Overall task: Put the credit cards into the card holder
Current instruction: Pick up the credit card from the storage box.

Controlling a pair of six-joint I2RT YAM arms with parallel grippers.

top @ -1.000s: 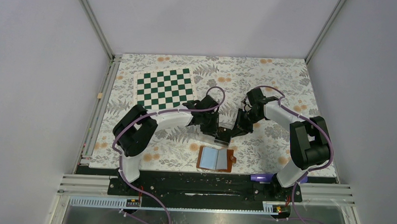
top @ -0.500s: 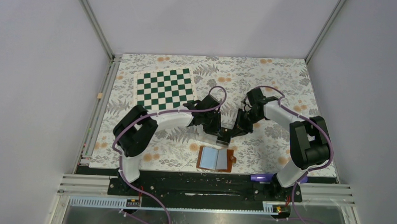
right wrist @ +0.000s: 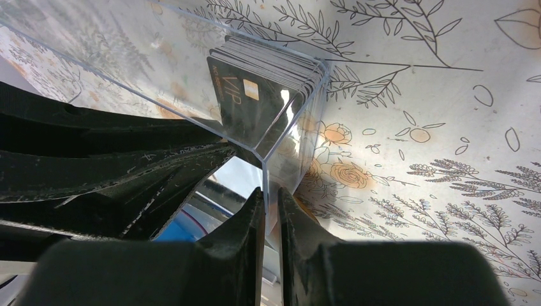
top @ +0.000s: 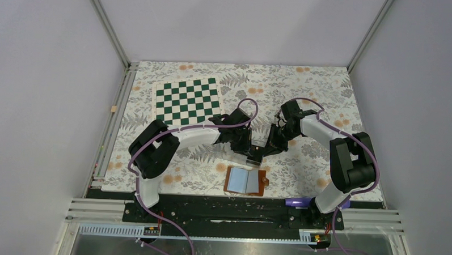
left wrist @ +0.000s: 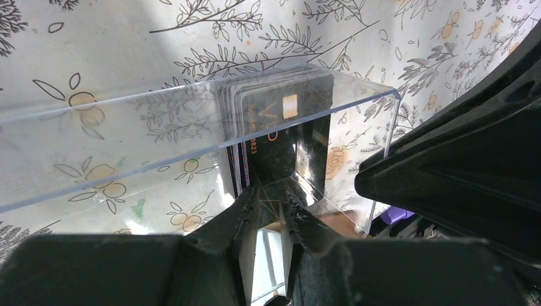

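Right gripper point(right wrist: 269, 194) pinches a wall of the clear box point(right wrist: 115, 64), whose credit cards point(right wrist: 255, 102) stand on edge directly before the left gripper point(left wrist: 271, 196), narrowed at their near edge, grip unclear; the card holder point(top: 245, 181) lies open just toward the bases.

The left claw point(left wrist: 268, 199) and right claw point(right wrist: 270, 196) crowd the clear box point(left wrist: 127, 131) at frame centre. The card holder point(top: 245, 181) lies just below and the chessboard point(top: 188, 100) fills the upper left. The tabletop point(top: 327, 88) at upper right is open.
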